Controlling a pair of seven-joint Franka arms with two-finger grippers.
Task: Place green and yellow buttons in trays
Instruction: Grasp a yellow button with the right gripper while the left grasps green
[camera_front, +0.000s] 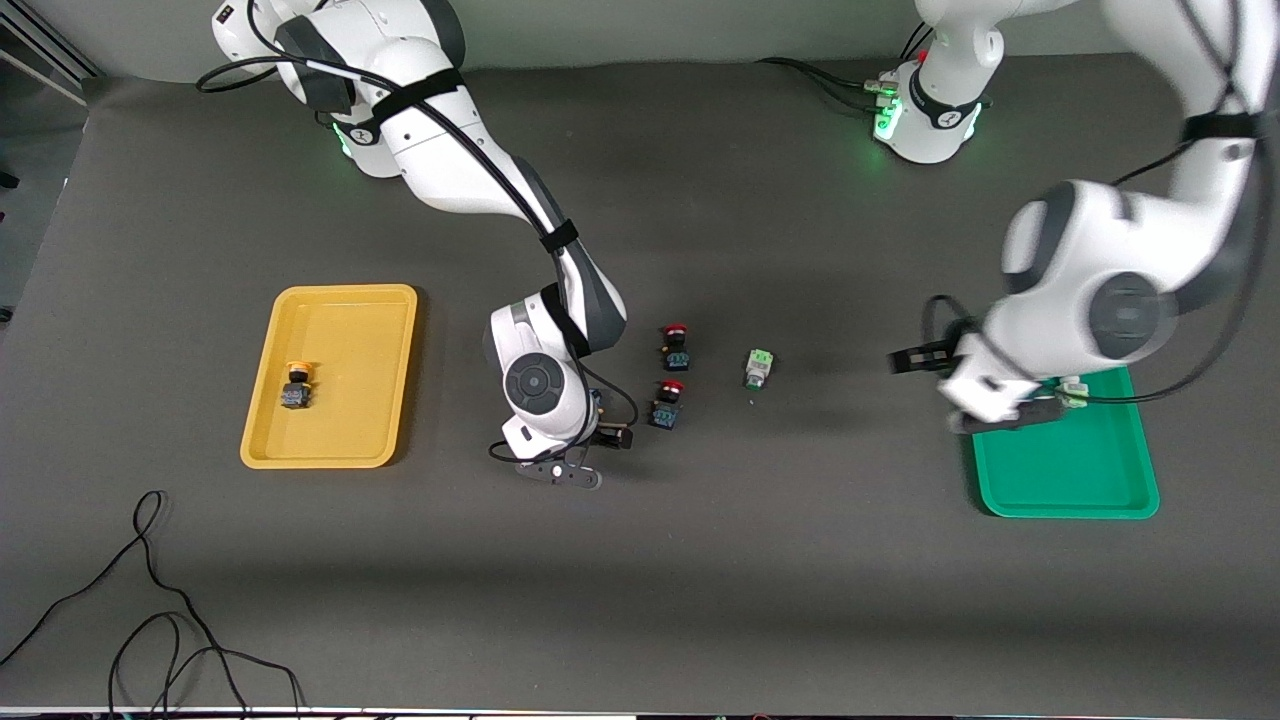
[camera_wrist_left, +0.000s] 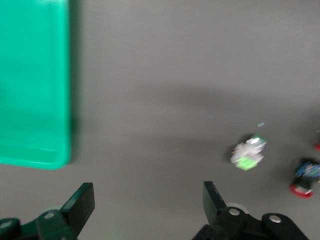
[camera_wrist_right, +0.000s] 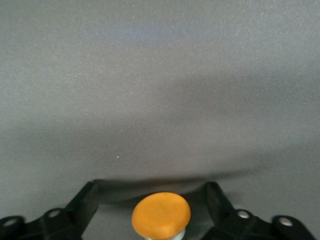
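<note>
Buttons and trays, as they sit around the yellow tray (camera_front: 330, 375)

One orange-capped button (camera_front: 296, 386) lies in the yellow tray; a second orange-capped button (camera_wrist_right: 161, 215) sits upright between my right gripper's fingers (camera_wrist_right: 87, 200). Toward the left arm's end from that tray, a grey-and-green button (camera_front: 759, 368) lies on the table, another grey-and-green button (camera_front: 1073, 392) rests in the green tray (camera_front: 1068, 462).
</note>
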